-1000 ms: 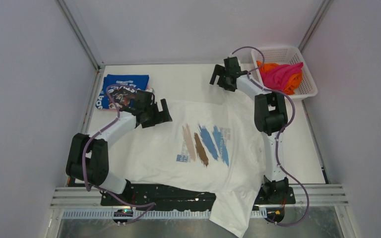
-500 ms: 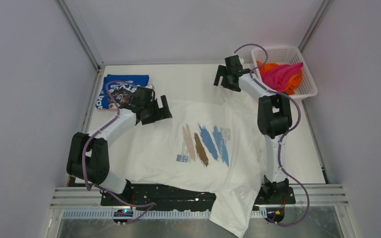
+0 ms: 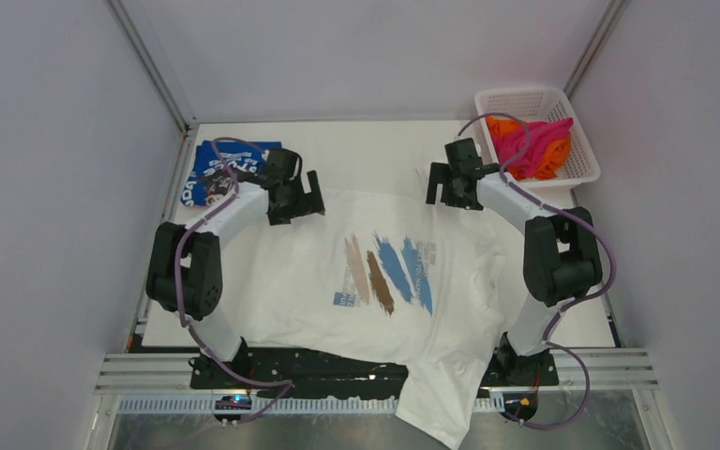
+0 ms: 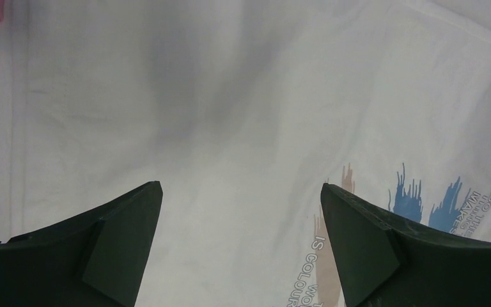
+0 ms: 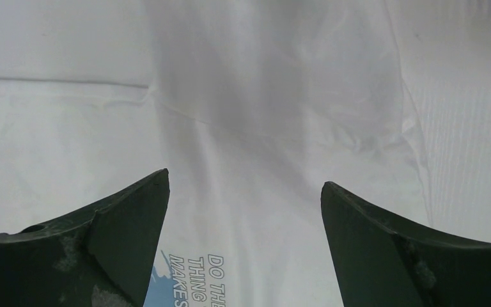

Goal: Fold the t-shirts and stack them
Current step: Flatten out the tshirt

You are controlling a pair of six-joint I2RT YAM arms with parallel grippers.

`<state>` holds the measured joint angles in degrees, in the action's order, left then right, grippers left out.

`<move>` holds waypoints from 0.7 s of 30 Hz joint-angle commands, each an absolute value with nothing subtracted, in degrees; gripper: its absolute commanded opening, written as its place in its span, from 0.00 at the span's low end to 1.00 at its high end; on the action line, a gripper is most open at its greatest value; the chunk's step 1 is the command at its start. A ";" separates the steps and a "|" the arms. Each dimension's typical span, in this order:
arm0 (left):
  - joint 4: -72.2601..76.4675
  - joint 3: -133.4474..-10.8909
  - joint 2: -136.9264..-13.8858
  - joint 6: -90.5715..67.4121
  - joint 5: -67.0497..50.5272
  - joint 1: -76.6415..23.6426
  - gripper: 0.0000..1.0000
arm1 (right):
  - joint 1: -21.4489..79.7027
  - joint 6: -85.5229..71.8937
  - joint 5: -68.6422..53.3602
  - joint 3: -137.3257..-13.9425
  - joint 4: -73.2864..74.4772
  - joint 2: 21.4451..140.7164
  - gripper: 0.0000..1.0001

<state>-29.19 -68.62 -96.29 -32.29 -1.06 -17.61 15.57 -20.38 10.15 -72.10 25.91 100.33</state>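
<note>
White plastic mesh basket [image 3: 525, 97] upright at far right corner of white tabletop [image 3: 366, 155]. Plain grey walls [image 3: 366, 56] on three sides. Silver aluminium posts [image 3: 150, 66] at the back corners, ribbed metal rail [image 3: 619, 370] along near edge.

Since earlier: left claw [image 3: 298, 204] shifted toward 1 o'clock, nearer white t-shirt [image 3: 337, 272] far edge. Right claw [image 3: 454, 195] swung toward 5 o'clock, off bare bench [image 3: 366, 150] onto t-shirt edge.

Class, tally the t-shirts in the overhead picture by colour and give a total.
white shirt: 1
blue shirt: 1
pink-red shirt: 1
magenta shirt: 1
orange shirt: 1
Total: 5 in view; the heap in the basket may hide more.
</note>
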 commanded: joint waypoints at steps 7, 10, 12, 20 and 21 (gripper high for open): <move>-35.37 -77.10 -105.58 -32.58 1.74 -17.08 1.00 | 12.67 -18.12 5.65 -76.51 27.66 108.76 0.95; -35.48 -78.57 -108.01 -33.32 0.40 -16.42 1.00 | 11.73 -18.66 4.30 -78.65 28.03 112.46 0.95; -35.53 -79.48 -109.52 -33.70 -1.73 -15.74 1.00 | 11.42 -18.57 3.75 -80.95 28.97 114.90 0.95; -37.20 -85.50 -115.18 -34.38 -3.94 -14.02 1.00 | 10.04 -18.29 2.77 -92.44 33.11 122.17 0.95; -37.45 -86.34 -115.81 -34.44 -4.14 -13.86 1.00 | 9.80 -18.17 2.30 -94.41 33.59 123.40 0.95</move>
<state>-36.07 -81.78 -113.99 -33.69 -1.98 -14.66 10.68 -18.48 4.54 -88.07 32.23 119.42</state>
